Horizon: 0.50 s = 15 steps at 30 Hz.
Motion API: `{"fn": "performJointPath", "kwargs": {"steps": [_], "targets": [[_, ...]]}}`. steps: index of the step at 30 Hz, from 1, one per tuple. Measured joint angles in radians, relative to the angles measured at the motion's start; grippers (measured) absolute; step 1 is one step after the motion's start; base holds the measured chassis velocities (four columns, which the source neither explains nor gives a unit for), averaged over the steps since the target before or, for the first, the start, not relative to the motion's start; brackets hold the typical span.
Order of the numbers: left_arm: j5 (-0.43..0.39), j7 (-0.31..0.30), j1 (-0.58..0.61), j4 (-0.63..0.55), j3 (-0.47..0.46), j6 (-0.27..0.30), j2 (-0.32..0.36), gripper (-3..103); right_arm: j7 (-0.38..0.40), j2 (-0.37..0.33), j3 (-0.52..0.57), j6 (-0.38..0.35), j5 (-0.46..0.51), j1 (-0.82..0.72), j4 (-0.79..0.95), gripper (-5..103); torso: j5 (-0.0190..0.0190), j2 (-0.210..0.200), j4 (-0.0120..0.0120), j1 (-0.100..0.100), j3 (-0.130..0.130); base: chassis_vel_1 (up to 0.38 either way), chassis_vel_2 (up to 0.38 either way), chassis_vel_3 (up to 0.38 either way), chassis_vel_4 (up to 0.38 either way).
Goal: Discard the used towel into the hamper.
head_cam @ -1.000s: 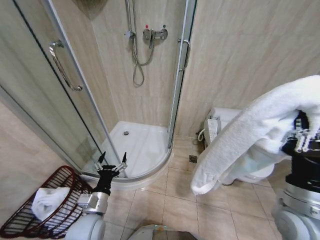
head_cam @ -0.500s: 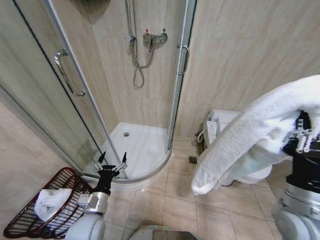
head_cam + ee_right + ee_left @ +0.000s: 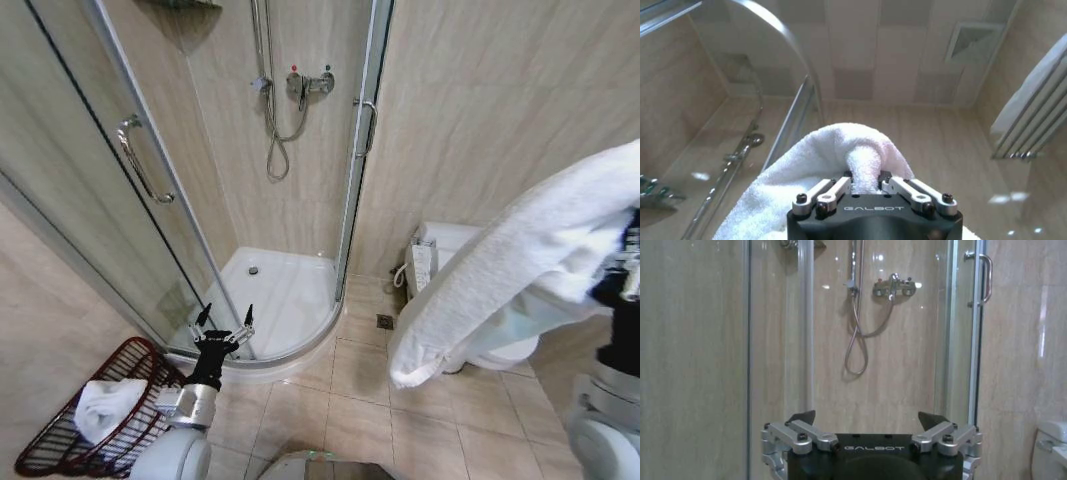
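The hamper [image 3: 85,420] sits on the tiled floor [image 3: 350,400] at the lower left, beside the shower's curved sill [image 3: 290,355], a small white towel [image 3: 108,407] already in it and bare tiles between it and the toilet [image 3: 470,300]. The left gripper [image 3: 222,318] hovers near the sill, jaws spread and empty, while the right gripper [image 3: 867,186], raised at the right, pinches a fold of the large towel [image 3: 520,270], whose free end probably hangs clear of the floor. Since a second ago the left side of the view has slid right, so the hamper appears further in.

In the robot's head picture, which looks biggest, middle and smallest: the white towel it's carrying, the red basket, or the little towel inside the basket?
1. Carried towel, held in the right hand; it is nearest the camera, which adds to its size.
2. Hamper.
3. Small towel lying in the hamper.
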Motion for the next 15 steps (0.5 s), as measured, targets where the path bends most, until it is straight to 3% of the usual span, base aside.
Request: {"fn": "performJointPath", "kwargs": {"steps": [15], "targets": [[0.000, 0.000, 0.000, 0.000, 0.000, 0.000, 0.000, 100, 0.002, -0.026, 0.087, 0.002, 0.048, -0.003, -0.013, 14, -0.0002, 0.067, 0.0000, 0.029, 0.037, 0.000, 0.000, 0.000, 0.000]]}}
